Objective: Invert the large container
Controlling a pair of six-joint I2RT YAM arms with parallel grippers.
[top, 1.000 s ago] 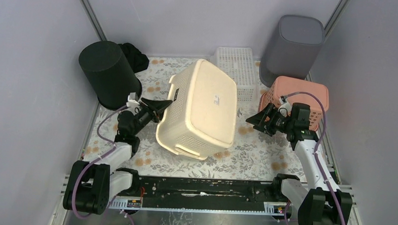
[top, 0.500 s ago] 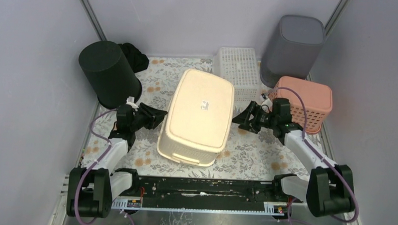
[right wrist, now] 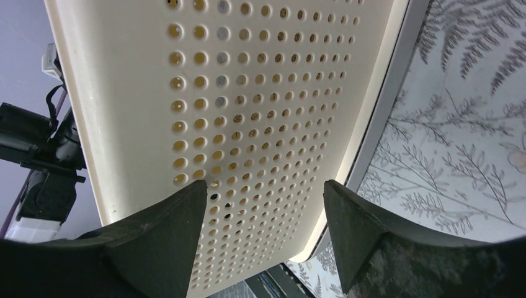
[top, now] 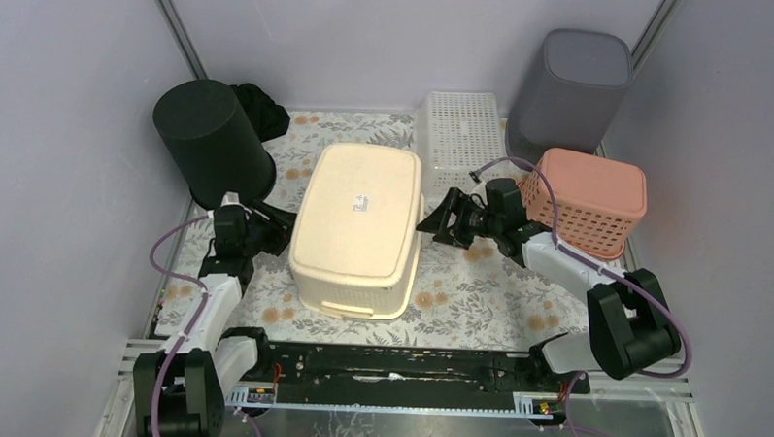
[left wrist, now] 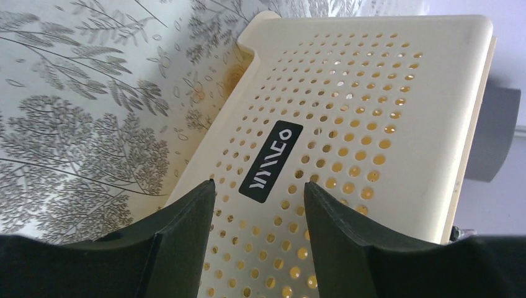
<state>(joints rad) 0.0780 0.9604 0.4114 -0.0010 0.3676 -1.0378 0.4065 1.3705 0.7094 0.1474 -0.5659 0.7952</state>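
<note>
The left gripper (left wrist: 257, 186) is being held jaws apart, clamping nothing, at one long wall of the large cream perforated plastic container (top: 357, 222). The right gripper (right wrist: 263, 186) is being held likewise spread at the opposite wall. The container is being rested bottom-up on the floral-patterned table cover (top: 478, 290), so this flanking is probably being used as a steadying guard.
</note>
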